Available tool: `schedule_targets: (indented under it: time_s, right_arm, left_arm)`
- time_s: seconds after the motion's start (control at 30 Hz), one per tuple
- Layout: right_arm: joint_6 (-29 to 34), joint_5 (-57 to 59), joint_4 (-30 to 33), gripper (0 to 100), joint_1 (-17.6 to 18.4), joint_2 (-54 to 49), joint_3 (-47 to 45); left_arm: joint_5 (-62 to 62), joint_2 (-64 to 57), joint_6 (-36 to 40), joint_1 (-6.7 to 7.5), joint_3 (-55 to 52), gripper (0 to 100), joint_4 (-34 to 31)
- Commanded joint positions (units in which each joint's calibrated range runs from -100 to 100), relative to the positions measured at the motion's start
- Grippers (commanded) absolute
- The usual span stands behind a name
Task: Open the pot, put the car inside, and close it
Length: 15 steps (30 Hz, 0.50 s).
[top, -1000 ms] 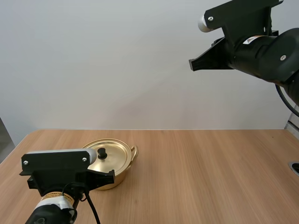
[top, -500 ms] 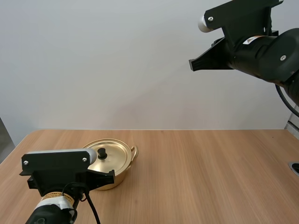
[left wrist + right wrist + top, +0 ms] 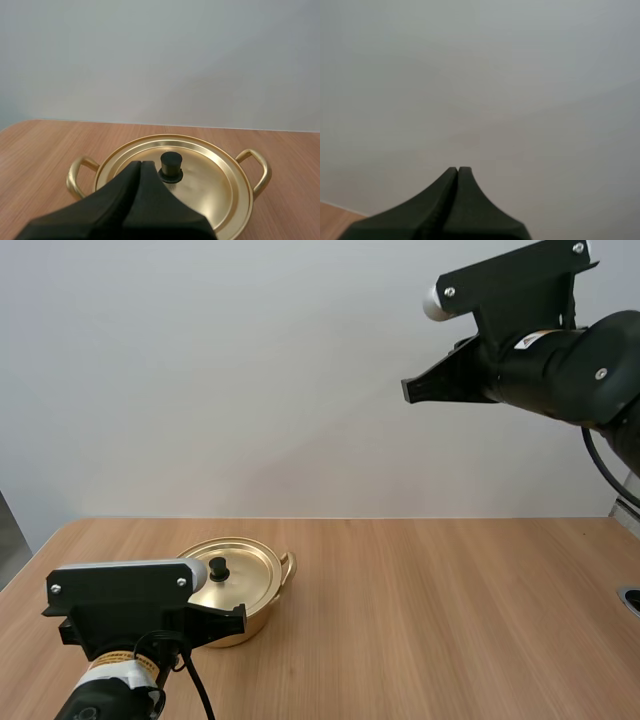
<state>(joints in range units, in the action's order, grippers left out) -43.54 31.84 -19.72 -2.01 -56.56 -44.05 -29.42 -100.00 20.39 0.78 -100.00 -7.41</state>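
Note:
A golden pot with two loop handles stands on the left part of the wooden table. Its lid is on, with a black knob at the centre. My left gripper is shut on nothing, its fingers one dark wedge, the tip just short of the knob and slightly to its left. My left arm sits low at the near left, in front of the pot. My right arm hangs high above the table's right side. My right gripper is shut and empty, facing the pale wall.
The wooden table stretches bare to the right of the pot. A pale wall rises behind its far edge. A dark fitting sits at the table's right edge.
My right arm has shifted slightly down. The left arm and the pot have not moved.

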Motion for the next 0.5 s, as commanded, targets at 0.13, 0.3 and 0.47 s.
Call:
schedule_targets:
  time_s: [0.13,0.3,0.47]
  right_arm:
    - [34.42,-8.00,22.70,0,-0.05,0.09,-6.60]
    - [34.31,-15.28,24.67,0,-0.05,0.09,-15.01]
    - [34.31,-19.61,26.37,0,-0.05,0.09,-23.09]
  left_arm:
    - [-0.08,0.00,0.01,-0.02,0.00,0,-0.07]
    - [-0.08,0.00,0.01,-0.02,0.00,0,-0.07]
    - [-0.08,0.00,0.01,-0.02,0.00,0,-0.07]
